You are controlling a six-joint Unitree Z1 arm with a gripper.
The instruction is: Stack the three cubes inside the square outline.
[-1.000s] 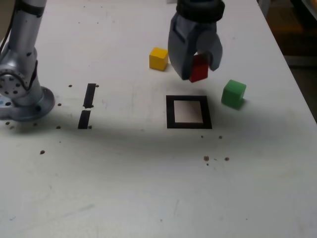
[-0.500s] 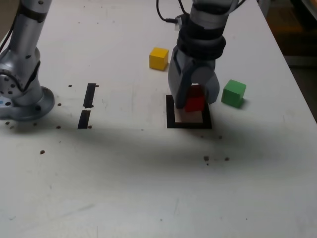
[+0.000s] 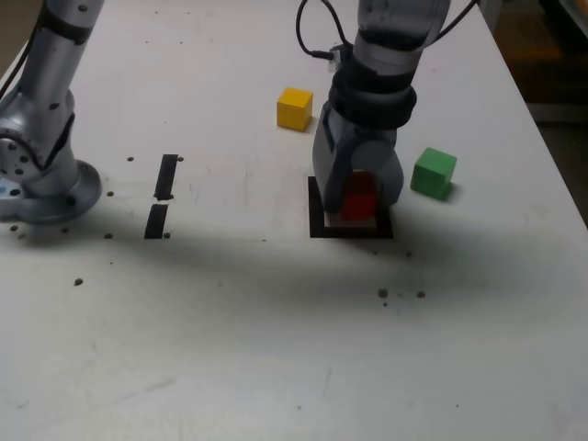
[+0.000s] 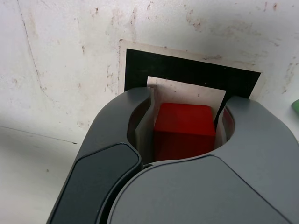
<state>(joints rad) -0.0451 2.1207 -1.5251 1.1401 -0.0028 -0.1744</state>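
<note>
My gripper (image 3: 358, 197) is down over the black square outline (image 3: 318, 224), shut on the red cube (image 3: 359, 195). The wrist view shows the red cube (image 4: 184, 128) between the grey fingers (image 4: 140, 122), over the white centre of the square outline (image 4: 187, 72). Whether the cube rests on the table I cannot tell. The yellow cube (image 3: 294, 108) sits behind the outline toward the exterior view's left. The green cube (image 3: 433, 174) sits just to the exterior view's right of the outline, and a sliver of the green cube (image 4: 295, 105) shows at the wrist view's edge.
The arm's grey base (image 3: 41, 175) stands at the exterior view's left. Two short black tape strips (image 3: 163, 195) lie between the base and the outline. Small dark specks (image 3: 383, 294) dot the white table (image 3: 276, 331). The table's edge runs along the exterior view's right.
The gripper has come down from above the table with the red cube, lowering it into the square outline. The yellow and green cubes have not moved.
</note>
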